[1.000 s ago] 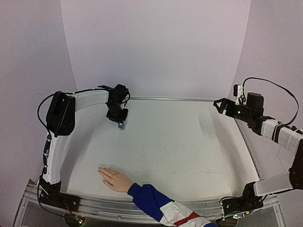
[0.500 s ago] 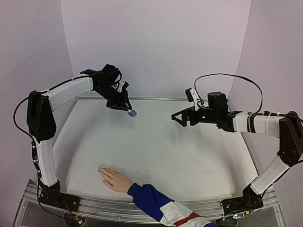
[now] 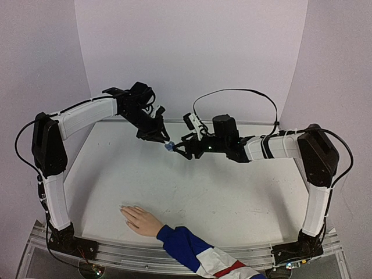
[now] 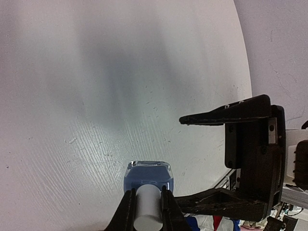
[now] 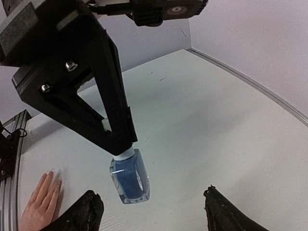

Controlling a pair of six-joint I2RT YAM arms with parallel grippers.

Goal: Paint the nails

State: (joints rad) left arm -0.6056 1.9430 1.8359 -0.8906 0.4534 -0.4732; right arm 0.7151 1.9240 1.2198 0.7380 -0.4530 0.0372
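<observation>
A small blue bottle (image 3: 169,146) hangs above the back middle of the table, tilted. My left gripper (image 3: 164,141) is shut on its white cap (image 4: 147,209). My right gripper (image 5: 153,211) is open, its fingertips just short of the bottle's glass body (image 5: 131,180). The pale hand (image 3: 141,220) lies flat at the front left of the table, in a blue, white and red sleeve (image 3: 197,250). Its nails (image 5: 52,171) show as tiny pale tips, far below both grippers.
The white table (image 3: 232,186) is walled by purple panels at the back and sides. A metal rail (image 3: 116,250) runs along the near edge. The right arm's cable (image 3: 232,92) loops above its wrist.
My left gripper lifted the bottle off the back left of the table and carried it rightward. My right arm swung in from the right edge until its jaws were just short of the bottle.
</observation>
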